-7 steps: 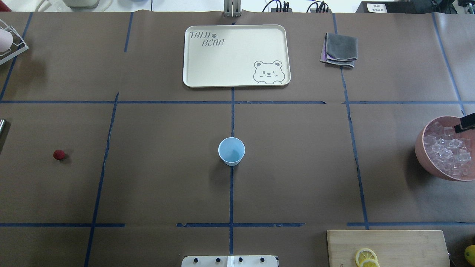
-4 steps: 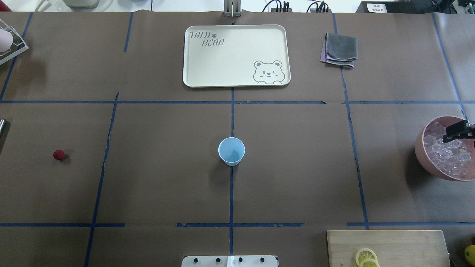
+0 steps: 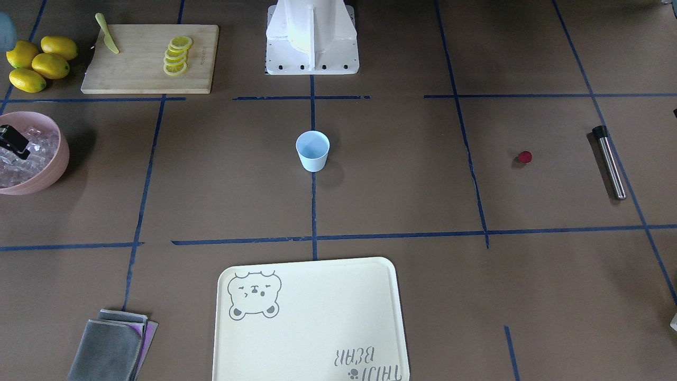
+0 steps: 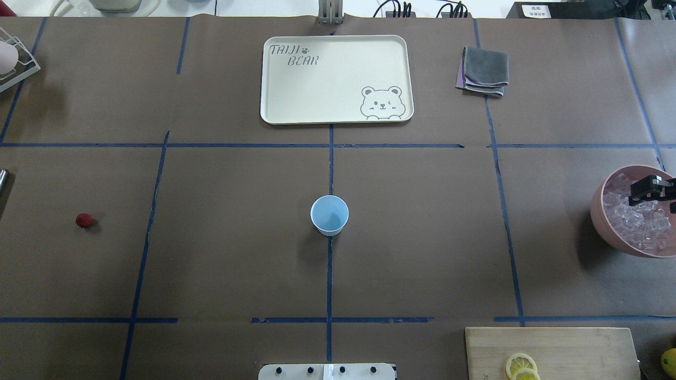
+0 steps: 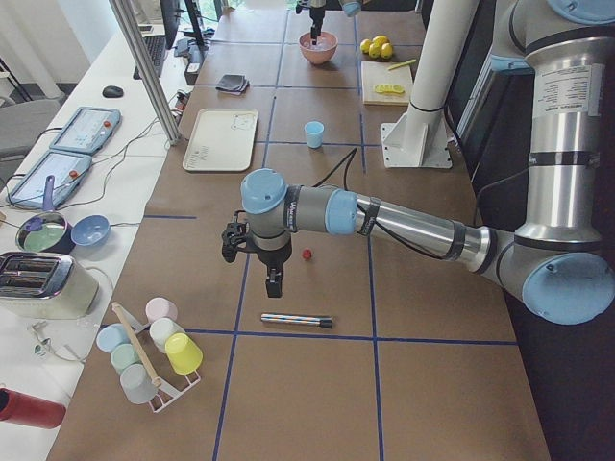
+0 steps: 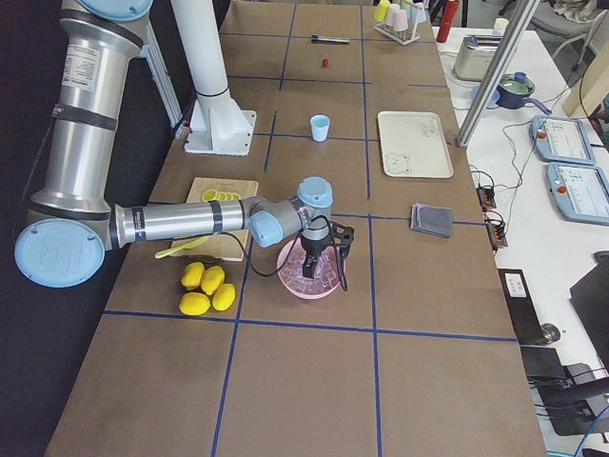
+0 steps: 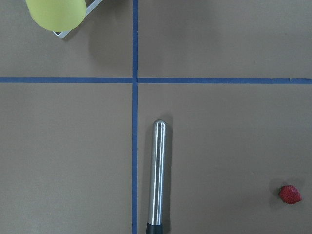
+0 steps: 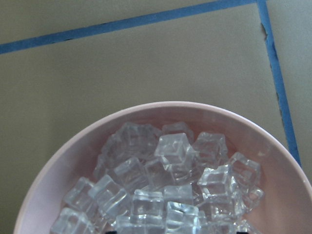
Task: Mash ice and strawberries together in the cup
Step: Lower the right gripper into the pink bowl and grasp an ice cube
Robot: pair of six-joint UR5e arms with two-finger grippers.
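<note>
Cup [image 4: 329,214]: pale blue, upright on the centre tape line of the brown table, nothing visible inside it. Strawberry [image 4: 84,220]: one small dark-red piece lying on bare table well off toward the robot's left, apart from the cup. Ice [image 8: 165,185]: clear cubes heaped in a pink bowl [image 4: 597,211] at the far right edge of the table.

Right gripper [image 4: 652,192] hangs over the bowl, just above the ice. Two dark fingertips show well apart at the bottom of the wrist view, so the jaws stand apart with nothing between them.

Left gripper [image 5: 272,283] shows only in the side view, hanging high above the table between the strawberry and a metal rod [image 7: 157,175] with a black end. Cannot tell how its jaws stand.

Beyond the cup: cream tray [image 4: 327,79] with a bear print, folded grey cloth [image 4: 483,71] to its right. Near the robot's base: wooden board [image 3: 137,69] with lemon slices [image 3: 177,55]; whole lemons [image 3: 37,63] beside it.
</note>
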